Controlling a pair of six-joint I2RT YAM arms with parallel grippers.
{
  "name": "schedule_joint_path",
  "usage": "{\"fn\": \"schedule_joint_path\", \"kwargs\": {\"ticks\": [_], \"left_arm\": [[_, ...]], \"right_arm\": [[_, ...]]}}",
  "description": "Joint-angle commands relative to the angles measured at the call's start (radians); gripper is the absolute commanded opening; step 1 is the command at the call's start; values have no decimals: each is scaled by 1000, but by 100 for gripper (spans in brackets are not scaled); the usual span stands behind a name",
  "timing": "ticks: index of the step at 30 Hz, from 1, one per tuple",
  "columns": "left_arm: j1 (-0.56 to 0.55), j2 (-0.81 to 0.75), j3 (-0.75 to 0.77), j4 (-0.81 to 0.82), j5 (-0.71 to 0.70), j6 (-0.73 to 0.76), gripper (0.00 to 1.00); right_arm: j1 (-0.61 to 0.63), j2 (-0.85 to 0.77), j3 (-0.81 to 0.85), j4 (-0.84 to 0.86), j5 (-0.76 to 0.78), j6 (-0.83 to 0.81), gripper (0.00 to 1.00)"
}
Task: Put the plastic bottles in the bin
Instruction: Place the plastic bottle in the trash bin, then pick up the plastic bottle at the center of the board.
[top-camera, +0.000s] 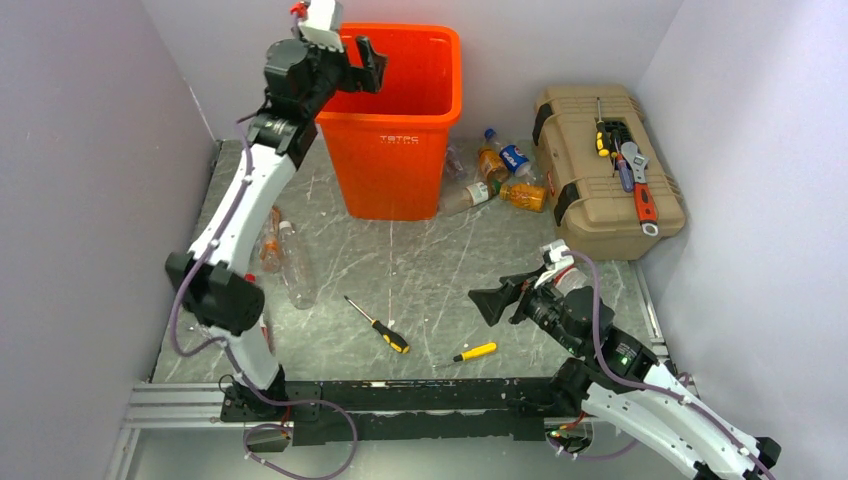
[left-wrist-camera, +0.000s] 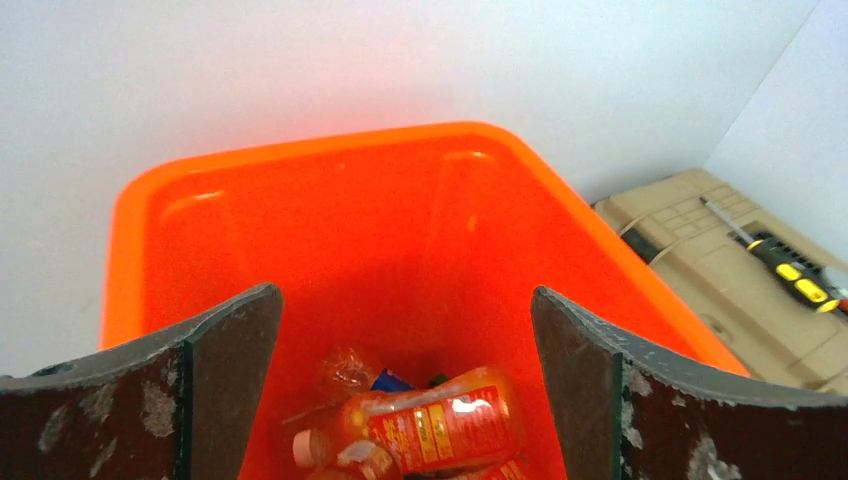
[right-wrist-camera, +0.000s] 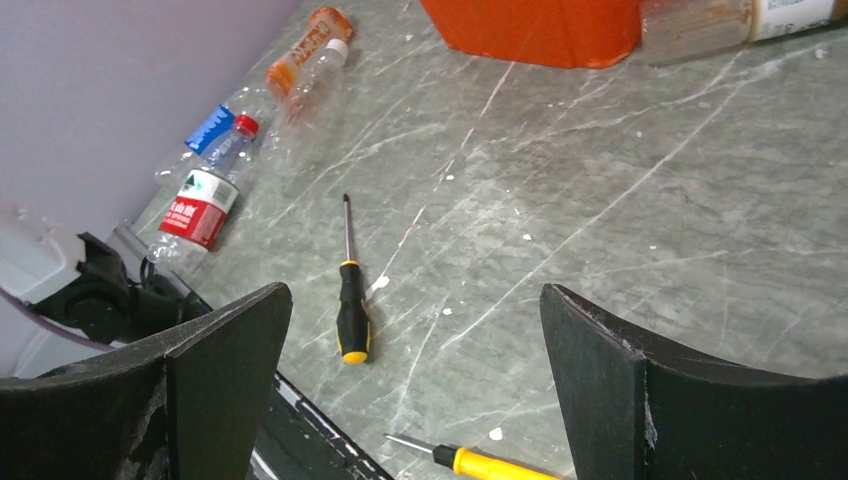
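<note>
Left pincer: the left gripper (top-camera: 366, 62) hangs over the mouth of the bin (top-camera: 392, 150) at 12 o'clock. Its jaws are spread wide with nothing between them.
Below it: the wrist view looks straight down the orange walls, and there's an orange-labelled bottle (left-wrist-camera: 440, 420) lying on the bottom with a crumpled clear one just beside it.
Right pincer: the right gripper (top-camera: 497, 300) is low over the table (top-camera: 450, 260) at about 4 o'clock. It's wide open too, empty, nose pointing toward 9 o'clock.
Step in hand: this reads as the drop step finished on the left side, with a bottle in the bin and the jaws clear of it.
Still to go: plenty! The left-side bottles (top-camera: 285, 250) lie at 9 o'clock under the left forearm, one of them red-labelled (right-wrist-camera: 200, 205). The right-side bottles (top-camera: 500, 175) are wedged between the bin and the toolbox (top-camera: 600, 140) at 1 o'clock.
Next move: I'd say the left arm lifts clear of the rim and swings back down to 9 o'clock. Or the right arm goes for the cluster at 1 o'clock.
In the way: a black-handled screwdriver (top-camera: 378, 325) and a yellow-handled screwdriver (top-camera: 475, 351) lie at 6 o'clock, right in front of the right jaws, and they aren't for the bin.
Tight spots: the 1 o'clock bottles crowd against the bin wall and the toolbox, so there's little room for the fingers. The 9 o'clock ones hug the side wall.
Also there: a wrench (top-camera: 640, 190) and more tools sit on the toolbox lid, well apart from any bottle.
</note>
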Motion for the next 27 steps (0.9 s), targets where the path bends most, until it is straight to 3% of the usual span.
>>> {"fn": "schedule_joint_path", "kwargs": {"ticks": [1,9,15,19,27], "left_arm": [[-4,-281,-99,35,-59,-28,99],[-5,-764,-510,-249,-292,-25,100],[-4,-981,-829,-536,-460,-79,99],[-3,-952,-944,-661,-528,-302,100],[-3,-649,-969,-828,-499,-609,99]], "right_arm": [[4,-2,38,-4,60,1,100],[2,28,5,35,85,32,99],[2,192,-22,134,16,18,99],[4,347,-18,232,-58,26,98],[5,471,-25,352,-110,80,96]]}}
